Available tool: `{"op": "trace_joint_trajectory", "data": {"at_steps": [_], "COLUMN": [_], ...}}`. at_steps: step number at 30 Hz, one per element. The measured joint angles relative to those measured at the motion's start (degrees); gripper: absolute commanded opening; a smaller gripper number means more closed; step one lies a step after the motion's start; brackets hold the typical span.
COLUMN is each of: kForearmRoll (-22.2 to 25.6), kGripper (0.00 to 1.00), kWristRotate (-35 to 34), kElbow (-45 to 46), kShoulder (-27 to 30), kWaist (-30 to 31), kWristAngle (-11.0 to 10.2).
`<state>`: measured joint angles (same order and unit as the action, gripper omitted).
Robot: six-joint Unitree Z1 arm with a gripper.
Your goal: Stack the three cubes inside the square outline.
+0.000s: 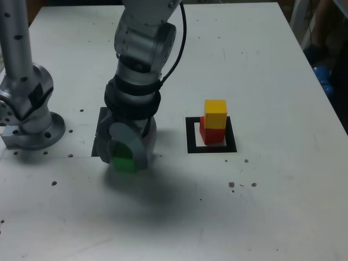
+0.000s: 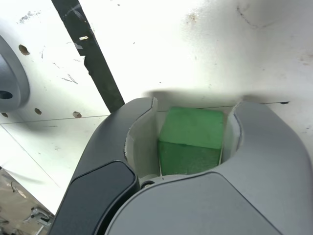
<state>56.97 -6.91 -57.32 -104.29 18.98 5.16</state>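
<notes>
In the exterior view the yellow cube [image 1: 215, 113] sits on top of the red cube [image 1: 213, 135], which stands inside the black square outline [image 1: 191, 137]. Well to the exterior view's left of that stack, my gripper [image 1: 126, 159] points down at the table, shut on the green cube [image 1: 124, 163]. The wrist view shows the green cube [image 2: 193, 139] filling the space between the two grey jaws of the gripper [image 2: 195, 105], with both pads against its sides. Whether the cube rests on the table or hangs just above it cannot be told.
A straight black tape strip [image 2: 98, 63] runs on the white table just beside the gripper. The arm's grey base [image 1: 27, 117] is bolted down at the exterior view's left. Small dark specks [image 1: 239, 185] dot the table in front of the outline.
</notes>
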Motion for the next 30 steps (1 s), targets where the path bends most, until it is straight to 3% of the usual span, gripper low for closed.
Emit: {"op": "trace_joint_trajectory", "data": {"at_steps": [5, 11, 16, 22, 30], "kForearmRoll": [2.25, 8.62, 17.76, 28.01, 32.23], "kGripper": [0.29, 0.30, 0.30, 0.30, 0.30], "kWristRotate": [-0.01, -0.26, -0.59, 0.39, 3.19], "kElbow": [-2.05, -6.75, -16.09, -27.18, -38.32], "kShoulder": [0.00, 0.23, 0.66, -1.42, -4.22], "kWaist": [0.00, 0.00, 0.02, -0.98, -5.19], "kWristAngle": [-0.17, -1.92, -4.62, -5.19, -6.27]}}
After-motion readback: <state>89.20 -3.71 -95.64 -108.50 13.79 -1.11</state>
